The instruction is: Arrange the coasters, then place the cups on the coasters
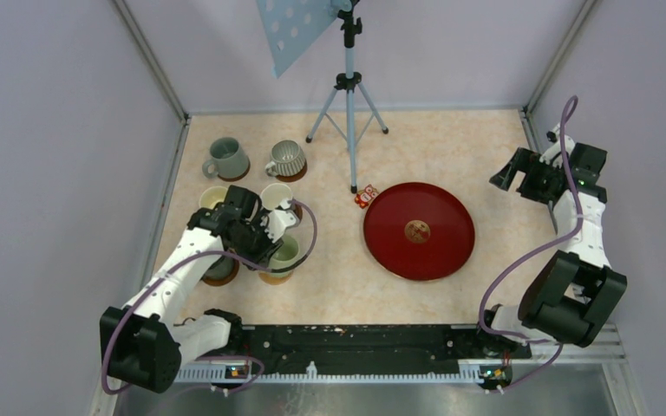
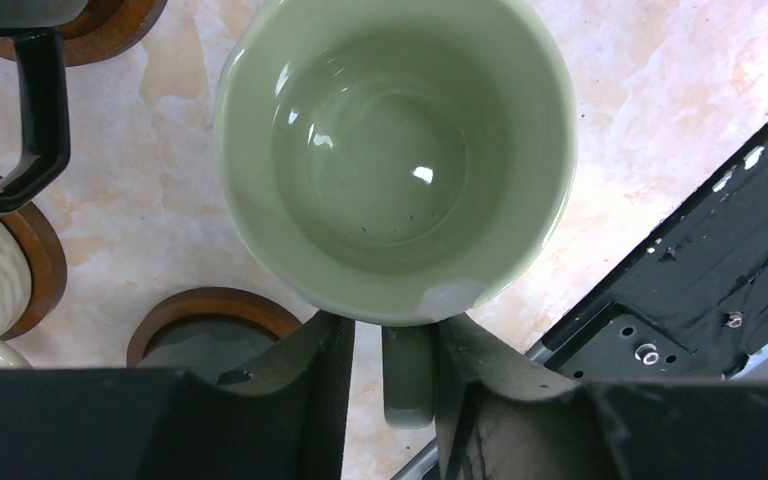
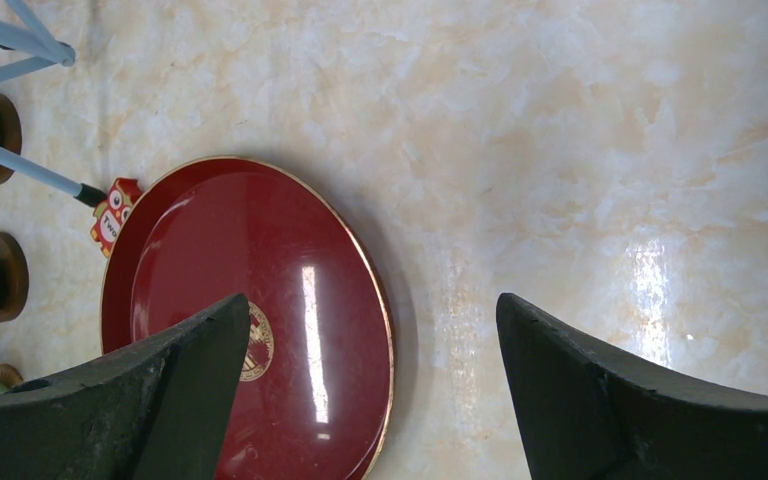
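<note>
The pale green cup (image 2: 390, 150) stands upright on a coaster (image 1: 275, 277) at the front of the cup group. Its handle (image 2: 407, 375) lies between the fingers of my left gripper (image 2: 395, 340), which is slightly open, with a strip of table showing between the left finger and the handle. In the top view the left gripper (image 1: 269, 238) hangs over that cup (image 1: 284, 254). Behind it, the grey-green cup (image 1: 227, 159), ribbed grey cup (image 1: 287, 158), cream cup (image 1: 214, 198) and white cup (image 1: 276, 196) stand on coasters. A dark cup (image 2: 200, 345) sits on a coaster (image 2: 210, 305) beside the left finger. My right gripper (image 3: 372, 320) is open and empty.
A large red round tray (image 1: 418, 230) lies mid-table, with its edge below the right gripper (image 1: 520, 178). A light-blue tripod (image 1: 348, 87) stands at the back, and a small red tag (image 1: 366, 197) lies by one of its feet. Walls close in both sides.
</note>
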Robot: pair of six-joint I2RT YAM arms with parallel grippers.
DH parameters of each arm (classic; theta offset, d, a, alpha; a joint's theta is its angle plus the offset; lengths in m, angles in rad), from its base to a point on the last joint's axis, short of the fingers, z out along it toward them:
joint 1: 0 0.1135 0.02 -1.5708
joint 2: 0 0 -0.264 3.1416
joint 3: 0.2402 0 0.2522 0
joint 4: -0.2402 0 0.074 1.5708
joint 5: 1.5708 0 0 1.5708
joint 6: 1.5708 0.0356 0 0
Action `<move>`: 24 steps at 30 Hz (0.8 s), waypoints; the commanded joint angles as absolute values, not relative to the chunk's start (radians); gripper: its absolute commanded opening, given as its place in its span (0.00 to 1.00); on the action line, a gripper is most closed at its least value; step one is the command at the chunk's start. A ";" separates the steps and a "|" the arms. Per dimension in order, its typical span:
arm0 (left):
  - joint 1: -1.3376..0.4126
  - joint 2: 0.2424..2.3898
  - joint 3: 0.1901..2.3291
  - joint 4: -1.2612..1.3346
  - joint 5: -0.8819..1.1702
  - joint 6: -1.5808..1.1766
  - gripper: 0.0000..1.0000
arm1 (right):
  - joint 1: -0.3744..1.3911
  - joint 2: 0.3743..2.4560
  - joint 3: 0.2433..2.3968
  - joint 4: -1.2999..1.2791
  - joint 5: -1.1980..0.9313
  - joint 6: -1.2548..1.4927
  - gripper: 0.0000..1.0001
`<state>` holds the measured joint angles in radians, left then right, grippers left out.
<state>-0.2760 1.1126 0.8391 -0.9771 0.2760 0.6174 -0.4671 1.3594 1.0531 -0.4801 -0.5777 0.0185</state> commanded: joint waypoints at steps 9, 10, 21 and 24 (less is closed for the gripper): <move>-0.270 1.088 0.835 -0.983 0.293 0.653 0.51 | -0.467 1.363 1.061 -0.462 -0.592 0.006 0.91; -0.270 1.087 0.836 -0.984 0.291 0.655 0.51 | -0.466 1.363 1.061 -0.464 -0.592 0.005 0.91; -0.270 1.083 0.832 -1.018 0.268 0.675 0.66 | -0.467 1.362 1.062 -0.465 -0.595 0.005 0.91; -0.270 1.084 0.830 -1.020 0.254 0.679 0.68 | -0.467 1.363 1.062 -0.468 -0.597 -0.023 0.91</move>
